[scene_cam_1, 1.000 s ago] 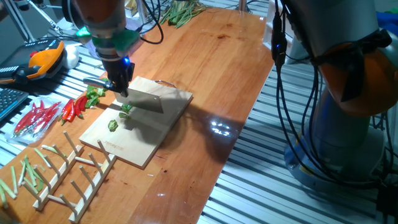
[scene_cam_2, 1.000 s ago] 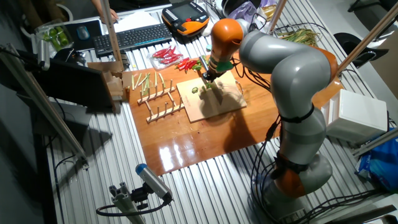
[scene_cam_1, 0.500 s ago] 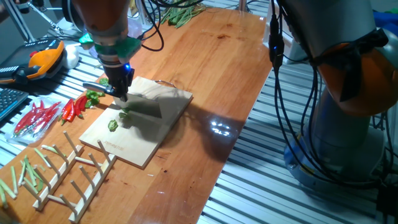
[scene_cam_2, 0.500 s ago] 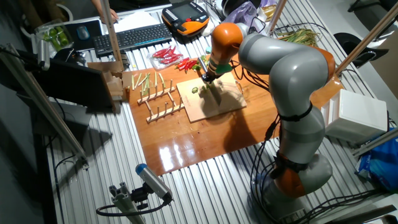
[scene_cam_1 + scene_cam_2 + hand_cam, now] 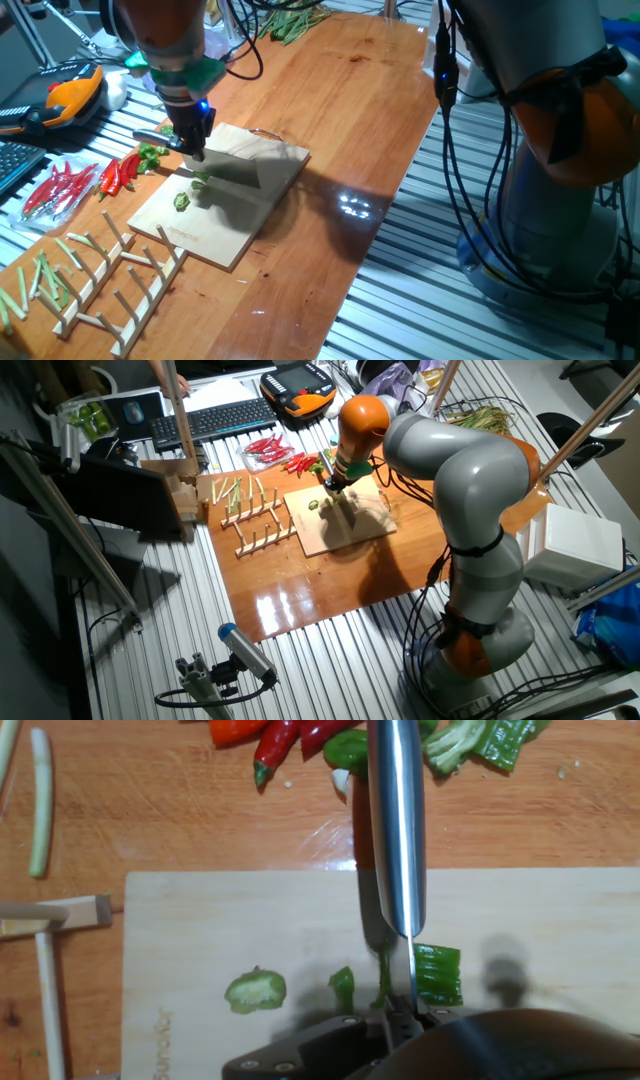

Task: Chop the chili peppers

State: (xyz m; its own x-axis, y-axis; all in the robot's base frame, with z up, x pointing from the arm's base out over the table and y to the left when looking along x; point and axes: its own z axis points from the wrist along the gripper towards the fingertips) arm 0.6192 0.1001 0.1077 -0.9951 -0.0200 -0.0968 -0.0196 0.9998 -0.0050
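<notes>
Three green chunks cut, knife blade down on the board

Three short bright-green chili pepper pieces lie on the pale wooden cutting board: a round slice at the near-left, a thin sliver beside the blade, and a longer ridged chunk on the blade's other side. The broad steel knife stands edge-down between them, the top of its blade clamped in the two-finger gripper, jaws closed tight on it. By my reading the chopping is mid-course; the ridged chunk looks the largest piece left, so the next cut calls for lifting the blade and shifting it sideways over that chunk before pressing down.

Beyond the board's far edge, more green pepper bits and slim glossy red chilies rest on the orange-brown wooden tabletop. A light wooden peg rack with pale-green stalk strips sits just beside the board. Round about stand a ribbed metal bench, a black keyboard and an orange-and-black hand controller.
</notes>
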